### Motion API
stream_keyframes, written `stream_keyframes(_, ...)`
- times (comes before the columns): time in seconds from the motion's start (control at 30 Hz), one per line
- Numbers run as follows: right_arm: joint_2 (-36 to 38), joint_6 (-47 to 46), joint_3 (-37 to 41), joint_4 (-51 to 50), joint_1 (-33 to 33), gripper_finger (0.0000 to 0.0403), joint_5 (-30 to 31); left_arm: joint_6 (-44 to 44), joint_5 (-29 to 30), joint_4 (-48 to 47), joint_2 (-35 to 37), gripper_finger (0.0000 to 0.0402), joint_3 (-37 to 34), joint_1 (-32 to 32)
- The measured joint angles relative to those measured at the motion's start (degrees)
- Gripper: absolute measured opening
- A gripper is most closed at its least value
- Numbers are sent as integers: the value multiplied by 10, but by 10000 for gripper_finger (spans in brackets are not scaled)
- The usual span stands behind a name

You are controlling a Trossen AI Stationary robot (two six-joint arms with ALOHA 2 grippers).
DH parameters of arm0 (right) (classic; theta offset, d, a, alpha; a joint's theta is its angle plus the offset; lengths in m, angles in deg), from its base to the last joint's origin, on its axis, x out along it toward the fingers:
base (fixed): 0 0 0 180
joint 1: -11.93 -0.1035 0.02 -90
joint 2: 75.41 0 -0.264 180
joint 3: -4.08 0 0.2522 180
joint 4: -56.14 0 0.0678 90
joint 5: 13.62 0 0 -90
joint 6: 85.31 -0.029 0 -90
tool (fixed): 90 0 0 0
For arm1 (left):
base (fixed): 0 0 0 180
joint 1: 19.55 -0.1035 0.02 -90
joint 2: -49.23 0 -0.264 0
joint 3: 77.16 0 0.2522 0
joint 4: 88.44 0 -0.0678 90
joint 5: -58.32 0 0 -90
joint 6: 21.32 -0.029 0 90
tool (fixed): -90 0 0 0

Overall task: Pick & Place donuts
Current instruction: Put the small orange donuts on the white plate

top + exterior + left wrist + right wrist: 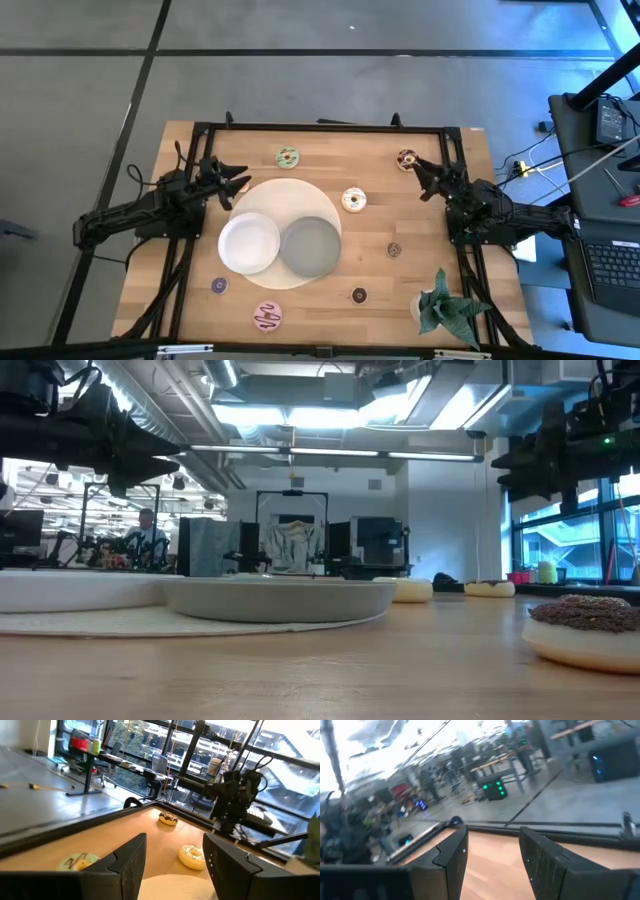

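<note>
Several toy donuts lie flat on the wooden table: green (287, 157), brown (406, 158), white (354, 200), pink (268, 316), and tiny ones, dark (394, 250), dark (359, 295) and purple (219, 285). My left gripper (238, 183) hovers open over the table's left side, beside the round mat; its wrist view shows the green donut (80, 862), white donut (192, 856) and brown donut (168, 818) ahead. My right gripper (418, 172) hovers open just short of the brown donut, with bare wood between its fingers (492, 855).
A white plate (249, 243) and a grey plate (310, 246) sit side by side on a round cream mat (285, 190) at the table's middle. A potted green plant (440, 305) stands at the near right corner. A black frame (320, 127) rims the table.
</note>
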Motion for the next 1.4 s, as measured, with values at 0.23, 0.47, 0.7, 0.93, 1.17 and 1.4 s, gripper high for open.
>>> stream_keyframes(0.23, 0, -20, 0, 0, 0, 178, 11, -14, 22, 1, 0, 190, 0, 0)
stream_keyframes(0.47, 0, -34, 0, -1, 0, 178, 50, 109, 58, 5, 0, 188, 0, 2)
stream_keyframes(0.7, 0, -33, 0, -2, 0, 178, 80, 106, 109, 0, -34, 178, 13, 2)
stream_keyframes(0.93, 0, -33, 0, -4, 0, 178, 103, 143, 171, -81, -152, 169, 93, 2)
stream_keyframes(1.17, 0, -31, 0, -5, 0, 178, 107, 235, 208, -286, -325, 169, 226, 1)
stream_keyframes(1.4, 0, -29, 0, -6, 0, 178, 110, 269, 198, -360, -477, 169, 277, -14)
